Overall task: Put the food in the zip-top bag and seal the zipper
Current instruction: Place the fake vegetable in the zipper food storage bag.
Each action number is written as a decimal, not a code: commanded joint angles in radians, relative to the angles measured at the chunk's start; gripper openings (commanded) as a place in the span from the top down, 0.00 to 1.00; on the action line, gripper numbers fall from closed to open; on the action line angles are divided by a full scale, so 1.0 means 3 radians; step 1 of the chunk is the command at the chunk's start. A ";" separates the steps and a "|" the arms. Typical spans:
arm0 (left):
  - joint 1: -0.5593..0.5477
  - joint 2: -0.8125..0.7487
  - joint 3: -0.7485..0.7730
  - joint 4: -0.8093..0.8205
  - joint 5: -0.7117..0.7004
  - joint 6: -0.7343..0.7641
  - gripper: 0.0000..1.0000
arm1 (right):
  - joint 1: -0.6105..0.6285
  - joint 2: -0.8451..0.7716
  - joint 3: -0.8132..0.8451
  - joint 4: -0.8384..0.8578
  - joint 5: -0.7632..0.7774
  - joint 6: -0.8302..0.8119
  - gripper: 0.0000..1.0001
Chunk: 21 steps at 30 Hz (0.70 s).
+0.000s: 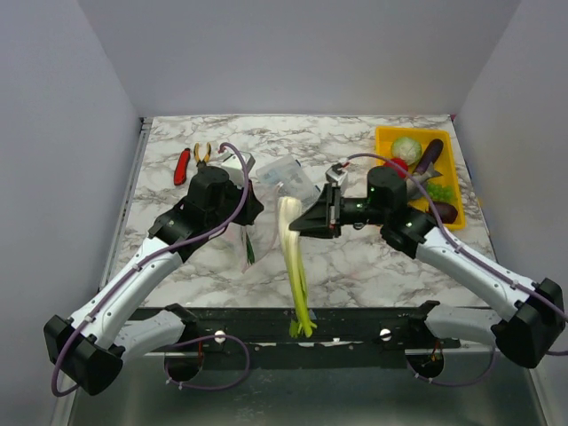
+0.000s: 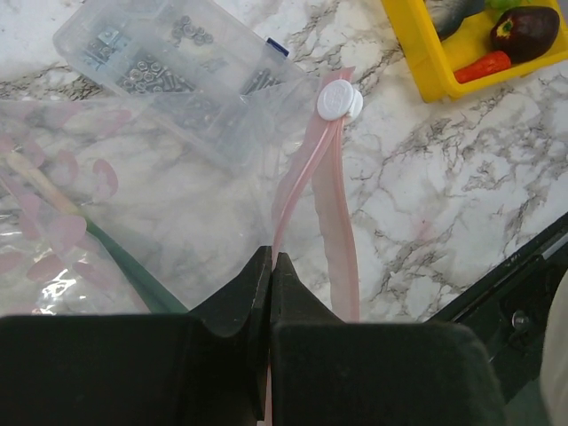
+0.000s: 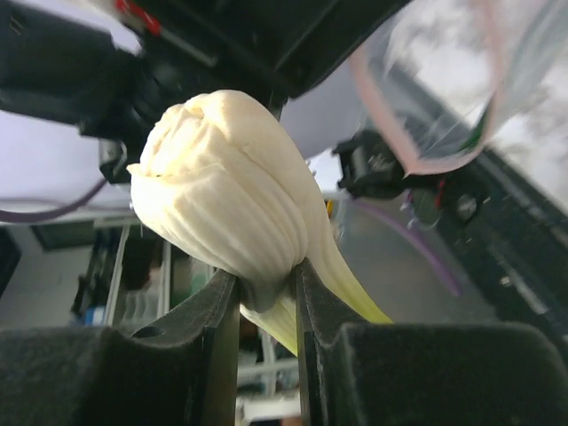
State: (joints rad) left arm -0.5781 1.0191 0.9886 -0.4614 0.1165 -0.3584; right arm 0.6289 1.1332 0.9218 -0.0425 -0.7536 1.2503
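My left gripper (image 2: 271,259) is shut on the pink zipper (image 2: 312,177) of the clear zip-top bag (image 2: 177,222), below its white slider (image 2: 340,99). A long green pod (image 2: 124,262) lies inside the bag. My right gripper (image 3: 266,275) is shut on the white bulb end of a long leek toy (image 3: 222,186). From above, the leek (image 1: 293,257) runs from the right gripper (image 1: 312,220) down past the near table edge, just right of the bag (image 1: 253,244) that the left gripper (image 1: 247,209) holds. The bag's pink-rimmed mouth (image 3: 417,133) shows beyond the bulb.
A yellow tray (image 1: 382,142) at the back right holds a cabbage ball (image 1: 407,148), a red fruit (image 1: 398,166), a maroon piece (image 1: 429,155) and green grapes (image 1: 439,189). A rigid clear box (image 2: 169,71) of small parts sits behind the bag. Pliers (image 1: 191,160) lie back left.
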 commanded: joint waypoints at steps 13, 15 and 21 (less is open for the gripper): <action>-0.0009 -0.0045 -0.0089 0.0213 0.0334 -0.0033 1.00 | 0.0563 0.0917 -0.0316 0.1261 0.0237 0.1019 1.00; -0.0012 -0.0075 -0.0098 0.0222 0.0333 -0.0028 1.00 | 0.0563 0.0990 -0.0355 0.1268 0.0260 0.1038 1.00; -0.0012 -0.0131 -0.0099 0.0203 0.0210 -0.0015 1.00 | 0.0551 0.1050 -0.0431 0.1288 0.0327 0.1102 0.99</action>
State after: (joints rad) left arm -0.5751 1.0142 0.9531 -0.4385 0.1711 -0.3588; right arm 0.7967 1.4239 0.8101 0.3283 -0.7063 1.5486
